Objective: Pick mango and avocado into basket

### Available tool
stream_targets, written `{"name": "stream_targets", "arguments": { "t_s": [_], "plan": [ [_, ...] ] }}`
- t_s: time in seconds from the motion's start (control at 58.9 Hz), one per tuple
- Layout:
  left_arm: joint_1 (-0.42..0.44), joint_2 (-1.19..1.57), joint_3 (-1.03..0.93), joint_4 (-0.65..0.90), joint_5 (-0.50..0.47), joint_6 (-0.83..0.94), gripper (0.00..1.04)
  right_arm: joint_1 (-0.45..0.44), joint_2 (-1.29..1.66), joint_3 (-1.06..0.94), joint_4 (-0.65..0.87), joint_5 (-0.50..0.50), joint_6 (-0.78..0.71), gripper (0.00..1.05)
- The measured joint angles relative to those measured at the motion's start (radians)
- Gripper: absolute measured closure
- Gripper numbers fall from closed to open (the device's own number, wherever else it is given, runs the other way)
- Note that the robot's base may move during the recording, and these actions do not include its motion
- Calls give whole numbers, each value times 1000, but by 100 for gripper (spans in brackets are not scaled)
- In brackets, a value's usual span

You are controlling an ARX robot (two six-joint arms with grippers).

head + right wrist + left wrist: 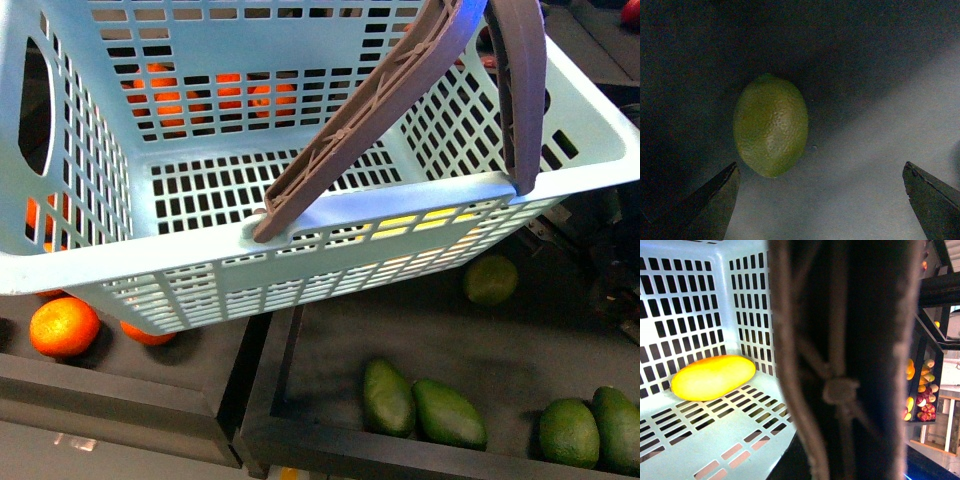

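Basket, turquoise and slotted, fills most of the front view. It hangs tilted above the dark bench with its brown handles raised. Mango lies inside on the slotted floor, tucked into a corner beside the walls, so that half of the job looks done. Avocado lies alone on the bench beneath the right tool, and is likely the lone green fruit just under the basket's near edge in the front view. Four more avocados sit in a row closer to the robot. Oranges show beside the basket and through its slots. The main risk, as I judge it, is a poor grip. The avocado sits nearer one finger than the other, so that finger could touch first as the tool closes and push the rounded fruit into a roll or make it slip out. A second risk is the basket's tilt, since a jolt could send the mango sliding across the floor. The basket also hangs low over the fruit beside the right tool, so a lift could knock its underside. The right tool is spread wide and empty. Its two dark fingers point toward the avocado and touch neither it nor the bench. The left tool itself shows only in part. A handle looms huge and blurred in the left wrist view, so it probably grips that, but I cannot tell.
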Motion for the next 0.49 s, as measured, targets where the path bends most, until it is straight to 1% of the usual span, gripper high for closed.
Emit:
{"name": "stream_targets", "arguments": {
  "t_s": [0.17,0.493],
  "plan": [
    [2,0,0,0,-5,0,100,31,98,137,-56,0,48,8],
    [2,0,0,0,-11,3,100,42,209,308,-118,-4,96,8]
  ]
}}
